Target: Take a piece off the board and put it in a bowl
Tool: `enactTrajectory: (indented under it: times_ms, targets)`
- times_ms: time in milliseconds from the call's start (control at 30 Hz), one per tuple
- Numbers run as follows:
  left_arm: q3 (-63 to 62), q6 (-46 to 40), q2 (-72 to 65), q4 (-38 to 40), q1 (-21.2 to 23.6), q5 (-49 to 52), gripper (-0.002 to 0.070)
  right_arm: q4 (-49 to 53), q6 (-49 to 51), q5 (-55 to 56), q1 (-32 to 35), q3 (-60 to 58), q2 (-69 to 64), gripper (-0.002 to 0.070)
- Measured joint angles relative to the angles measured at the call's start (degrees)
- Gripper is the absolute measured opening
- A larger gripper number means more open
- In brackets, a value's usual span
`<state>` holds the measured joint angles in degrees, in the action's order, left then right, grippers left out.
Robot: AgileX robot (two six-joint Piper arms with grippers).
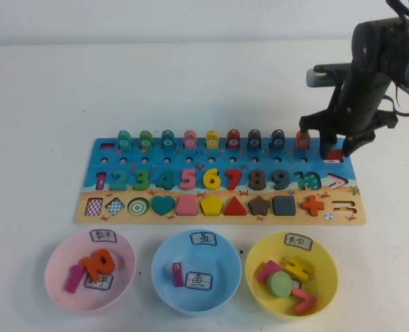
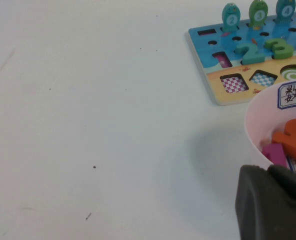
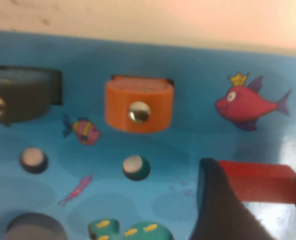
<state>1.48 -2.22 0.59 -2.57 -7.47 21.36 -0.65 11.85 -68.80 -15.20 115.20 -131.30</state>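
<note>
Yellow bowl (image 1: 291, 275) with coloured pieces.

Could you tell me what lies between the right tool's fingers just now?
The red bar piece sits between the right tool's fingers, over the blue board; the right wrist view shows it.

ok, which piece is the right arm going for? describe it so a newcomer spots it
Find the long blue board above the three bowls and go to its far right corner, past the orange peg. There the right claw straddles a small flat red bar, plain and straight, unlike the empty angle-shaped slot below it.
</note>
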Motion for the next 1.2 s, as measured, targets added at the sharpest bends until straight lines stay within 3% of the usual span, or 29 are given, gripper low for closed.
enactTrajectory:
  times_ms: [433, 667, 933, 1200]
  targets:
    - [0.0, 0.0, 0.0, 0.0, 0.0, 0.0, -0.0005, 0.11, 0.0, -1.55, 0.0, 2.21, 5.05, 0.0283]
    - [0.0, 0.0, 0.0, 0.0, 0.0, 0.0, -0.0005, 1.85, 0.55, -0.61, 0.0, -15.57, 19.95, 0.0282]
    - [0.0, 0.0, 0.0, 0.0, 0.0, 0.0, -0.0005, 2.43, 1.64, 13.76, -4.64, -43.88, 43.41, 0.0282]
    - [0.0, 0.0, 0.0, 0.0, 0.0, 0.0, -0.0005, 2.1, 9.68, 12.26, -12.01, -54.54, 56.88, 0.0282]
